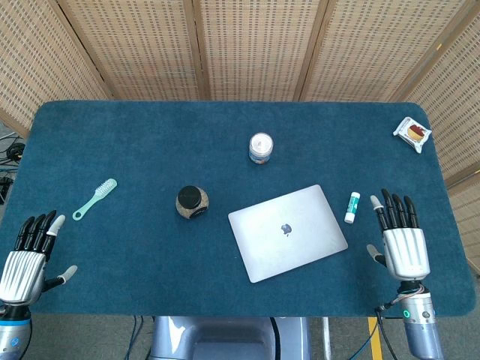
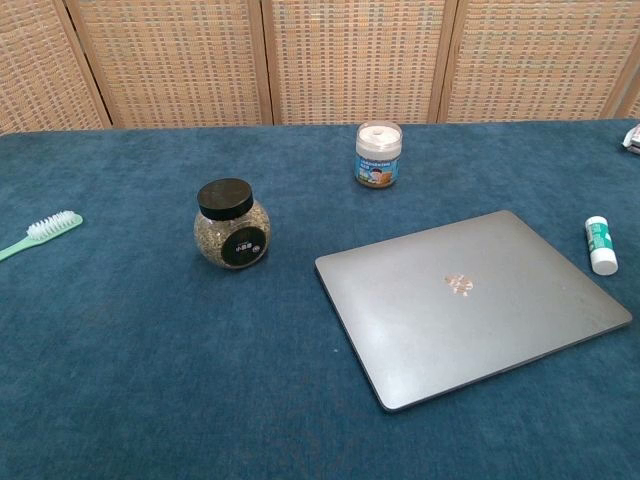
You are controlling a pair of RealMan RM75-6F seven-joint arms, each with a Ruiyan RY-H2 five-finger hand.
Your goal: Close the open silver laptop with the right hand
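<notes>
The silver laptop (image 1: 288, 232) (image 2: 470, 300) lies shut and flat on the blue table, lid logo facing up. My right hand (image 1: 403, 241) hovers over the table's front right, well to the right of the laptop, fingers spread and holding nothing. Over the front left corner, my left hand (image 1: 28, 256) is spread too and empty. Neither hand appears in the chest view.
A small white tube with a green label (image 1: 352, 207) (image 2: 600, 245) lies between the laptop and my right hand. A round black-lidded jar (image 1: 192, 202) (image 2: 231, 224), a white-lidded jar (image 1: 260, 148) (image 2: 378, 154), a mint toothbrush (image 1: 95, 197) (image 2: 40, 233) and a snack packet (image 1: 412, 133) also sit on the table.
</notes>
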